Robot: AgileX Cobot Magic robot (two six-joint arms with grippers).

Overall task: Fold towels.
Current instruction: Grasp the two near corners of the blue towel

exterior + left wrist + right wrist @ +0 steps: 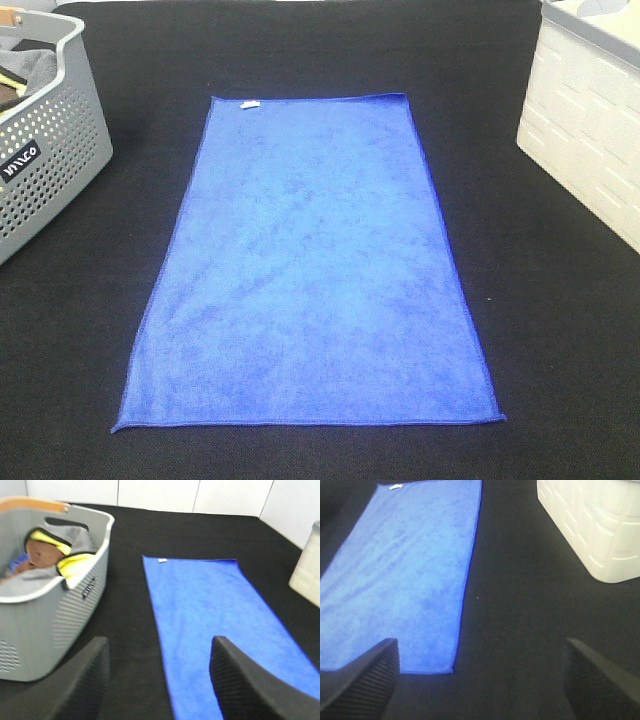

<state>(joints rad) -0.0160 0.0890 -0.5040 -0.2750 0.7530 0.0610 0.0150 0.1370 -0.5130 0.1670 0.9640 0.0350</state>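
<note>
A bright royal-blue towel lies flat and unfolded on the black table, long side running front to back, with a small white tag at its far short edge. It also shows in the left wrist view and the right wrist view. Neither arm shows in the exterior high view. My left gripper is open and empty above the towel's near left edge. My right gripper is open and empty above the table, by the towel's near right corner.
A grey perforated basket holding crumpled cloths stands at the left back. A white crate stands at the right back. The table is covered in black cloth.
</note>
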